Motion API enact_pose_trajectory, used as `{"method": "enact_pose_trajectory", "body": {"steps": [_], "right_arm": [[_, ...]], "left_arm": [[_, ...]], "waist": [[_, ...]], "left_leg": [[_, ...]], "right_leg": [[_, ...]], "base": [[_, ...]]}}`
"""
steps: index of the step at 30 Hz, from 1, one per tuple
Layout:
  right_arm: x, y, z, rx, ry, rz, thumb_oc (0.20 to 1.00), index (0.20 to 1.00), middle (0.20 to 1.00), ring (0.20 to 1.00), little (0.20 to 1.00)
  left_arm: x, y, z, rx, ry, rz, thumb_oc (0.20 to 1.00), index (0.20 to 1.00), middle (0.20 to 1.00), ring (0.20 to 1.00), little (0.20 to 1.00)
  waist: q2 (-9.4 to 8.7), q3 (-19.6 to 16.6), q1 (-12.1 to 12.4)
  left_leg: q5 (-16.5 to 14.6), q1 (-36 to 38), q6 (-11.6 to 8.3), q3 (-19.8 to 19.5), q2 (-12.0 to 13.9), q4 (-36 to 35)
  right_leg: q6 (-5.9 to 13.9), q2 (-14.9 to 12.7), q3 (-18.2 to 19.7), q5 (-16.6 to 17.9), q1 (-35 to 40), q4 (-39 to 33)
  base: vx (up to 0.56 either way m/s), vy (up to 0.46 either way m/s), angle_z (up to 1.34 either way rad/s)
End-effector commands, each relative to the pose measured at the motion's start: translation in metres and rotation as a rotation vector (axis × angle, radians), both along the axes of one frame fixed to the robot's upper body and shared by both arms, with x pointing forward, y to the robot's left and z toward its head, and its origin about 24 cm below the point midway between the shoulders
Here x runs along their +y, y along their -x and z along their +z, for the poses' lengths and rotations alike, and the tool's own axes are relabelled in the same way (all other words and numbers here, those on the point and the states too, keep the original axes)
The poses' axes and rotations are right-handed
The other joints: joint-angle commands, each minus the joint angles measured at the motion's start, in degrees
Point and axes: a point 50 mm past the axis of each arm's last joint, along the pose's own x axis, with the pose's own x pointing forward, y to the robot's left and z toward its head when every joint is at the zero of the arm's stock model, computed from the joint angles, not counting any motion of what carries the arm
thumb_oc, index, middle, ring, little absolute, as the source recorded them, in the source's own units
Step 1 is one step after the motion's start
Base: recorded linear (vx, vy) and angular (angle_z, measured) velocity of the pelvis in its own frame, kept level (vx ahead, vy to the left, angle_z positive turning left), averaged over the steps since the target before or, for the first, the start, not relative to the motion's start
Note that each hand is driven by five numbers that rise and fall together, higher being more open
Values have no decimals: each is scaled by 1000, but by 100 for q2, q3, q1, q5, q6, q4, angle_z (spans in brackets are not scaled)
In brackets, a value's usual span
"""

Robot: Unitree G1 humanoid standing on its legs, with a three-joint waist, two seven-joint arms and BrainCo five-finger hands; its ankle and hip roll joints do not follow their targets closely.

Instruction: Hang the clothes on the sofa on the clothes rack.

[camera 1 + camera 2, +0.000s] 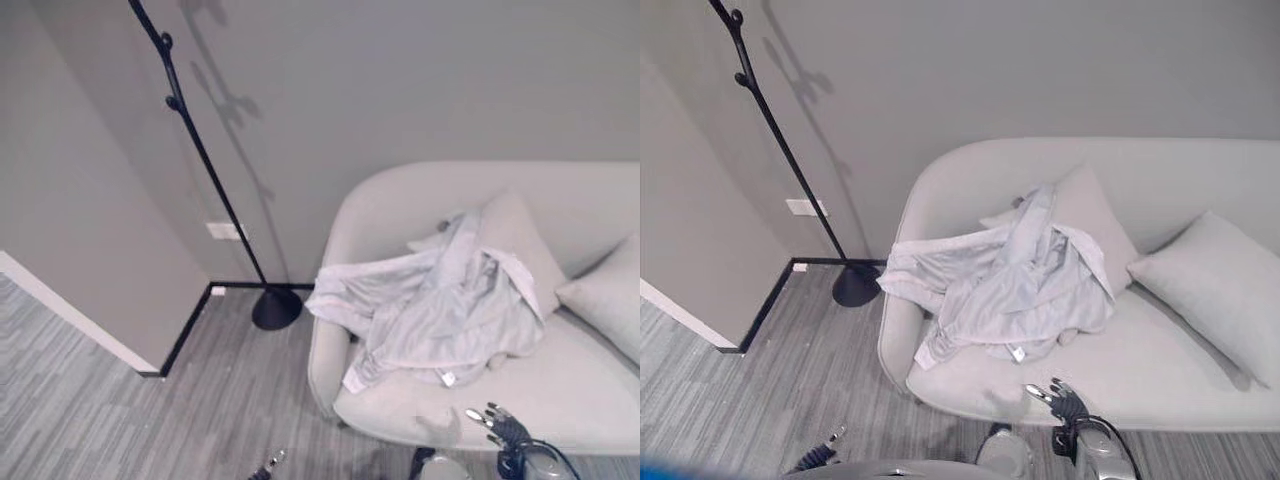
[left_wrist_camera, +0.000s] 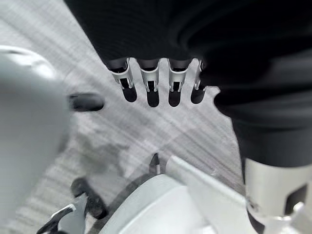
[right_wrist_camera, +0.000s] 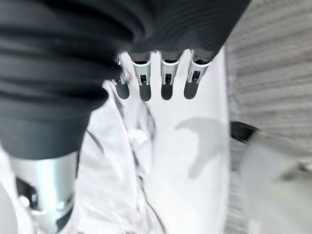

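In your left eye view, a pale garment [image 1: 435, 310] lay crumpled on the sofa [image 1: 570, 390], spread from the left armrest across the seat and up against a cushion [image 1: 520, 245] at the backrest, one sleeve draped over the armrest's outer side. A second cushion [image 1: 610, 300] sat at the right end of the seat, apart from the garment. The black rack [image 1: 205, 165] stood on the floor [image 1: 100, 410] to the left of the sofa, its round base near the armrest and its pole leaning up and left along the wall, with pegs near the top. Your right hand [image 1: 495, 420] hovered low over the seat's front edge, near the garment's hem but not touching it, fingers straight and spread. In your right eye view the same layout showed: the garment [image 1: 1015, 290] on the sofa, the rack [image 1: 790, 160] bare, and your right hand [image 1: 1060, 397] at the seat's front edge. In your left wrist view, your left hand [image 2: 156, 80] hung over the floor with its fingers [image 2: 148, 85] straight and holding nothing. In your right wrist view, your right hand [image 3: 161, 73] had its fingers [image 3: 166, 80] extended and empty above the sofa seat, with the garment's folds [image 3: 122, 185] lying beside and beneath it.
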Motion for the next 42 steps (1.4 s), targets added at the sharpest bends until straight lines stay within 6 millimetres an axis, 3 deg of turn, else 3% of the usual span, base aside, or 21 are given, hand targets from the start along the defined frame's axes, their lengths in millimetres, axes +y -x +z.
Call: {"method": "enact_pose_trajectory", "body": {"steps": [1, 3, 4, 6, 7, 8, 9, 11, 12, 13, 15, 16, 18, 21, 25, 30, 38, 42], "right_arm": [[12, -28, 11, -87, 65, 110, 1000, 1000, 1000, 1000, 1000], [9, -48, 37, -204, 214, 255, 1000, 1000, 1000, 1000, 1000], [8, -47, 37, -202, 217, 257, 1000, 1000, 1000, 1000, 1000], [2, -63, 67, -326, 371, 358, 1000, 1000, 1000, 1000, 1000], [-4, -71, 91, -429, 498, 408, 1000, 1000, 1000, 1000, 1000], [-8, -74, 104, -474, 585, 441, 1000, 1000, 1000, 1000, 1000], [-12, -77, 112, -501, 676, 486, 1000, 1000, 1000, 1000, 1000], [-14, -84, 128, -553, 853, 582, 1000, 1000, 1000, 1000, 1000], [-14, -84, 128, -553, 853, 583, 1000, 1000, 1000, 1000, 1000], [-12, -92, 141, -602, 1001, 668, 1000, 1000, 1000, 1000, 1000], [-10, -95, 145, -622, 1044, 689, 1000, 1000, 1000, 1000, 1000], [-5, -104, 149, -651, 1105, 724, 1000, 1000, 1000, 1000, 1000], [-9, -116, 150, -640, 1256, 791, 1000, 1000, 1000, 1000, 1000], [-8, -116, 137, -597, 1308, 862, 1000, 1000, 1000, 1000, 1000], [-7, -122, 127, -567, 1340, 920, 1000, 1000, 1000, 1000, 1000], [-13, -145, 133, -536, 1431, 922, 1000, 1000, 1000, 1000, 1000], [-26, -176, 161, -556, 1570, 772, 1000, 1000, 1000, 1000, 1000], [-35, -193, 181, -545, 1691, 703, 1000, 1000, 1000, 1000, 1000]], "left_arm": [[13, -14, 4, -36, -34, 16, 1000, 1000, 1000, 1000, 1000], [11, -8, 3, -32, -24, 57, 1000, 1000, 1000, 1000, 1000], [10, -8, 3, -31, -22, 57, 1000, 1000, 1000, 1000, 1000], [9, -15, 4, -60, -23, 88, 1000, 1000, 1000, 1000, 1000], [8, -25, 7, -96, -37, 96, 1000, 1000, 1000, 1000, 1000], [8, -29, 8, -115, -42, 93, 1000, 1000, 1000, 1000, 1000], [8, -34, 10, -138, -53, 89, 1000, 1000, 1000, 1000, 1000], [6, -40, 12, -172, -61, 85, 1000, 1000, 1000, 1000, 1000], [6, -40, 12, -172, -61, 85, 1000, 1000, 1000, 1000, 1000], [8, -38, 12, -181, -75, 83, 1000, 1000, 1000, 1000, 1000], [9, -35, 13, -181, -85, 79, 1000, 1000, 1000, 1000, 1000], [11, -30, 12, -165, -102, 73, 1000, 1000, 1000, 1000, 1000], [10, -26, 10, -148, -114, 95, 1000, 1000, 1000, 1000, 1000], [13, -6, 6, -84, -128, 84, 1000, 1000, 1000, 1000, 1000], [22, 6, 6, -46, -162, 52, 1000, 1000, 1000, 1000, 1000], [30, -8, 11, -87, -205, -23, 1000, 1000, 1000, 1000, 1000], [39, -30, 18, -131, -263, -123, 1000, 1000, 1000, 1000, 1000], [40, -51, 25, -195, -290, -148, 1000, 1000, 1000, 1000, 1000]], "waist": [[-255, 28, -34], [-256, -42, 19], [-246, -42, 25], [-308, 12, 48], [-372, 135, 107], [-359, 199, 163], [-381, 239, 236], [-331, 305, 294], [-327, 307, 288], [-330, 279, 347], [-353, 238, 374], [-309, 193, 477], [-209, 232, 628], [-73, 80, 682], [-99, 51, 833], [-130, 298, 998], [-64, 598, 1177], [65, 788, 1327]], "left_leg": [[86, -485, 194, 42, -391, 35], [14, -462, 81, 114, -242, 309], [-7, -471, 69, 119, -219, 352], [-135, -730, -79, 228, 56, 1135], [111, -1090, -369, 242, 518, 2203], [250, -1273, -555, 107, 797, 2763], [470, -1415, -667, -42, 917, 3100], [764, -1675, -853, -309, 1182, 3318], [764, -1678, -856, -316, 1186, 3322], [665, -1738, -776, -253, 1265, 2889], [617, -1683, -683, -220, 1178, 2514], [875, -1778, -640, -403, 1165, 1546], [1512, -1925, -785, -805, 1325, 712], [1562, -1607, -815, -645, 1275, 296], [1577, -1472, -819, -473, 1155, 174], [1456, -1876, -746, -487, 1033, 405], [1359, -2538, -681, -631, 906, 646], [1354, -2920, -673, -705, 831, 733]], "right_leg": [[602, -396, 18, 260, 454, -225], [487, -166, 129, 78, 655, -465], [477, -150, 132, 76, 665, -478], [377, -39, 228, -56, 845, -659], [209, 94, 257, -197, 1072, -790], [77, 248, 262, -308, 1217, -868], [16, 315, 270, -390, 1356, -946], [-66, 501, 222, -478, 1610, -1175], [-68, 506, 218, -476, 1615, -1181], [-12, 489, 221, -457, 1691, -1287], [51, 415, 234, -428, 1674, -1288], [120, 399, 269, -465, 1660, -1287], [176, 455, 374, -570, 1762, -1298], [209, 528, 457, -615, 1914, -1300], [207, 474, 484, -588, 1921, -1294], [299, 341, 481, -455, 1620, -1290], [391, 174, 457, -266, 1067, -1272], [450, 68, 470, -133, 706, -1247]], "base": [[159, -243, 5], [129, -220, -5], [46, -150, -12], [54, -250, -11], [77, -353, -9], [94, -320, -9], [101, -195, -21], [79, -103, -58], [100, -8, -57], [112, 67, -7], [120, 112, 31], [138, 167, 20], [271, 181, -10], [286, 121, -18], [181, 76, -27], [31, 61, 4], [-19, 30, 23], [-10, 39, 4]]}}
